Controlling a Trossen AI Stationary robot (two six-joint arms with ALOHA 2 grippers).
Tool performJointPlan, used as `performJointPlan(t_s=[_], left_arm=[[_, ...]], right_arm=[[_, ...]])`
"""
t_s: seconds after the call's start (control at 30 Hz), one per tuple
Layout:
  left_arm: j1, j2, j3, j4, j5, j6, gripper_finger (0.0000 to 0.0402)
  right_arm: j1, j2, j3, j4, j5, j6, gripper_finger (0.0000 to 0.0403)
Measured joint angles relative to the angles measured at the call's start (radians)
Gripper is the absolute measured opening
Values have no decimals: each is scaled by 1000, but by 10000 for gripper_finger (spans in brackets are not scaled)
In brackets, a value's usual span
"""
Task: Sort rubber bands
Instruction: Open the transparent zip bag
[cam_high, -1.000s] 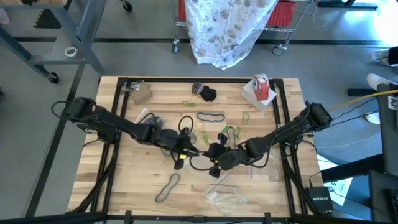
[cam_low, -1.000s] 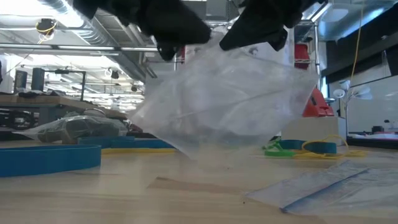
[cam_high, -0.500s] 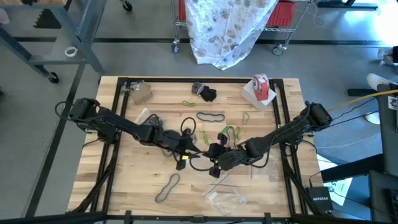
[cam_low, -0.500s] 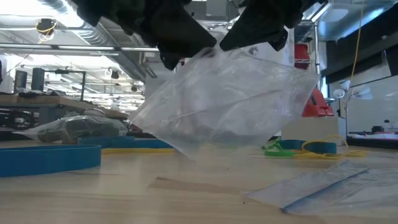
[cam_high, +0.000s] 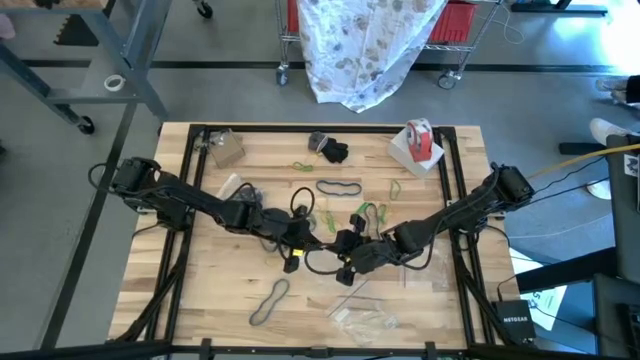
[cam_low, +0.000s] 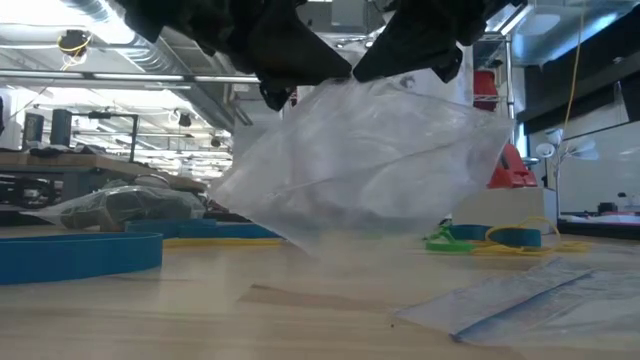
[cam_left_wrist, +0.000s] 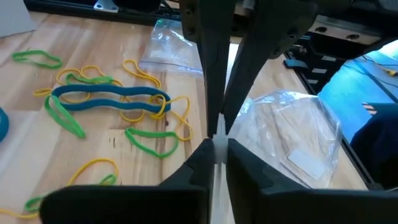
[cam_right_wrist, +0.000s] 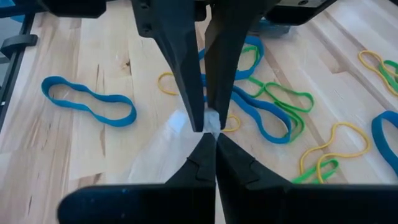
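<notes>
A clear plastic bag (cam_low: 360, 170) hangs over the middle of the table between my two grippers. My left gripper (cam_low: 300, 82) is shut on its upper edge from the left, and my right gripper (cam_low: 405, 62) is shut on it from the right. The two meet above the table's centre, left gripper (cam_high: 312, 240) beside right gripper (cam_high: 340, 250). Loose rubber bands lie flat on the wood around them: a blue one (cam_left_wrist: 109, 99), green ones (cam_high: 370, 212), yellow ones (cam_left_wrist: 149, 74) and another blue one (cam_right_wrist: 87, 99). My left gripper pinches a thin edge of the clear bag (cam_left_wrist: 217, 132) between its two fingers, slanting down from the table's left. The bag's body (cam_left_wrist: 292, 137) hangs beyond and below the fingers. My right gripper pinches the bag's upper edge (cam_right_wrist: 210, 120) between its two fingers, slanting down from the table's right. The bag hangs below both, its lower corner (cam_low: 300, 235) close to the table; whether it touches I cannot tell.
More clear bags (cam_high: 365, 320) lie near the front edge, one flat (cam_low: 540, 295). A red-and-white tape roll (cam_high: 420, 140) sits on a white box at the far right. Black items (cam_high: 330, 150) and a brown packet (cam_high: 225, 148) lie at the far side. A grey band (cam_high: 268, 300) lies front left.
My left gripper has moved a little down and toward my right gripper, onto the bag's upper left edge, which now stands slightly higher beside it. The rest of the bag still hangs from my right gripper, which has kept still.
</notes>
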Motion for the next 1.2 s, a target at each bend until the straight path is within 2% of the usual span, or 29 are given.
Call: performJointPlan(t_s=[0.67, 0.87, 1.0, 1.2], left_arm=[[-2, 2, -3, -149, 3, -11, 19], [-3, 2, -2, -122, 3, -10, 19], [-2, 1, -2, -92, 2, -4, 19], [-3, 1, -1, -82, 0, 15, 19]], right_arm=[[0, -2, 1, 1, 34, -3, 0], [-2, -2, 2, 12, -19, 10, 4], [-15, -2, 2, 34, -80, 24, 29], [-70, -2, 2, 31, -147, 23, 98]])
